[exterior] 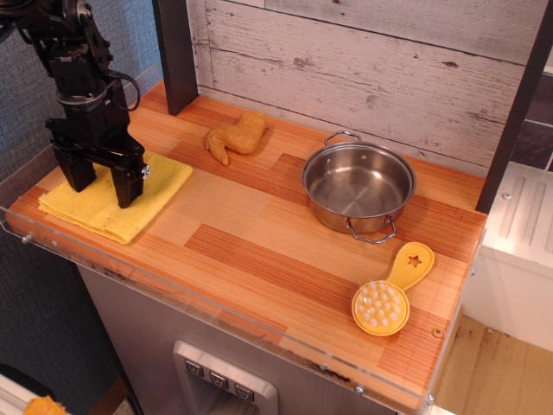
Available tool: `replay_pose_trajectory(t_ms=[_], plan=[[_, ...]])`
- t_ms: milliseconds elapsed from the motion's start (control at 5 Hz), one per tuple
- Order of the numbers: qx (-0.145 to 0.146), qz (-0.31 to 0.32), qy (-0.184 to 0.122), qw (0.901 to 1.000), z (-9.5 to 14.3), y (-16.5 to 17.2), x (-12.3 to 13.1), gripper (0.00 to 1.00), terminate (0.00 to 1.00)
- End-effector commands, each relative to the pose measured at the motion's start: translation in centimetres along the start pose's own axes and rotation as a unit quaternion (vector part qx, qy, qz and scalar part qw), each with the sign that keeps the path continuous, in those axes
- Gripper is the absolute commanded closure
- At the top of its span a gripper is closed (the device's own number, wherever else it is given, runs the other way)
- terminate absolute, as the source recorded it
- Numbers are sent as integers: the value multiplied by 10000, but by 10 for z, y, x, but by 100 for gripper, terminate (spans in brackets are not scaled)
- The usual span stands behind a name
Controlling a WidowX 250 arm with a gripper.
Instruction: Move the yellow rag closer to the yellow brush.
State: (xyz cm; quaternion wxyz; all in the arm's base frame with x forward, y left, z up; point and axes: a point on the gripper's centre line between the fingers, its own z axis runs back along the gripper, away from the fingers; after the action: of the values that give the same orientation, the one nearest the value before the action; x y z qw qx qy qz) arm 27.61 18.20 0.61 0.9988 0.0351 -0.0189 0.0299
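The yellow rag (130, 201) lies flat and folded at the left end of the wooden counter. My black gripper (104, 187) stands over its middle with its two fingers spread wide apart, tips down at the cloth; I cannot tell if they touch it. It holds nothing. The yellow brush (389, 294) lies at the front right of the counter, bristle head toward the front edge, handle with a star hole pointing back. Rag and brush are far apart.
A steel pot (359, 186) with two handles stands back right, just behind the brush. An orange-tan toy chicken wing (235, 136) lies at the back. A dark post (175, 52) rises at the back left. A clear acrylic lip (216, 313) runs along the front edge.
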Motion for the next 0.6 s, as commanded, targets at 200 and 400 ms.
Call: replay_pose_trajectory(t_ms=[200,400], plan=[[-186,-270,126,9994,-5,-40,-20,0,0],[-163,-406,46,9990,-1,-60,-20,0,0]])
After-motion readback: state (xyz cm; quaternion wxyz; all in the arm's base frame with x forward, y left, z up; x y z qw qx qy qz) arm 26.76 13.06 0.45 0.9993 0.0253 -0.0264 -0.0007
